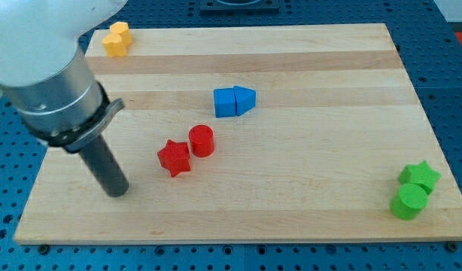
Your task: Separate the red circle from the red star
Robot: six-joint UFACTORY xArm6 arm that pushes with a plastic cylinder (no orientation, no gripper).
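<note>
The red circle and the red star sit side by side near the board's middle, touching or nearly touching; the star is lower and to the view's left of the circle. My tip rests on the board to the left of and slightly below the red star, about a block's width apart from it. The rod rises toward the view's upper left into the grey arm body.
Two blue blocks, a cube and a pointed one, touch above the red circle. Two yellow blocks sit at the top left corner. A green star and green circle sit at the bottom right, near the wooden board's edge.
</note>
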